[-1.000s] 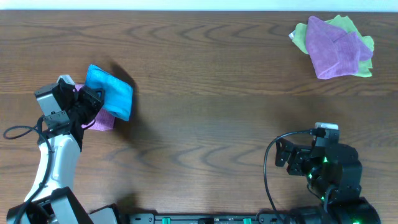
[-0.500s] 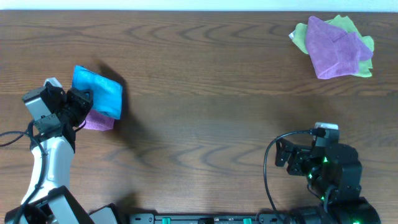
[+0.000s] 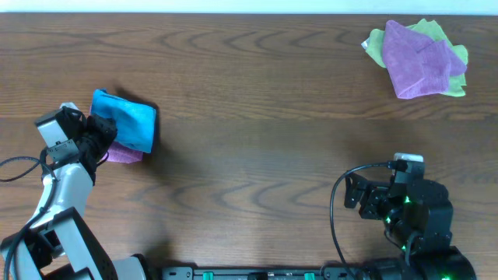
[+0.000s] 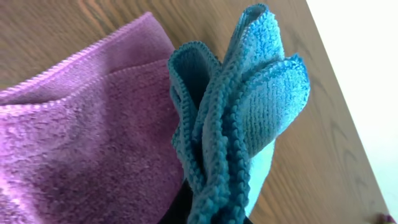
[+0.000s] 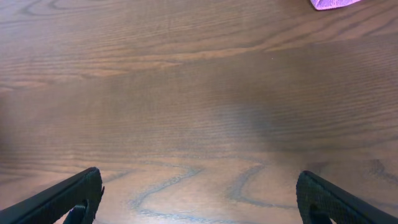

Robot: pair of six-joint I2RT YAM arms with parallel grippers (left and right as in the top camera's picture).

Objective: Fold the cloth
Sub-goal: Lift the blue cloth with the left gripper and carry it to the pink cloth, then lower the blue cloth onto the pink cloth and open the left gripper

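The turquoise-blue cloth [image 3: 128,120] is folded into a thick bundle at the far left of the table, resting partly over a purple cloth [image 3: 124,153]. My left gripper [image 3: 103,128] is shut on the cloth's left edge. In the left wrist view the cloth's folded layers [image 4: 236,124] stand on edge right at the jaws, with the purple cloth [image 4: 87,143] beside them to the left. My right gripper [image 5: 199,202] is open and empty over bare wood near the front right; it shows in the overhead view [image 3: 356,198].
A crumpled purple cloth [image 3: 420,58] lies on a lime-green cloth [image 3: 432,33] at the back right corner. A pink-purple corner [image 5: 333,3] shows at the top of the right wrist view. The table's far edge [image 3: 249,13] runs along the top.
My left gripper carried the blue cloth left and slightly toward the front over the purple cloth, then edged a little to the right. The right arm has not moved.
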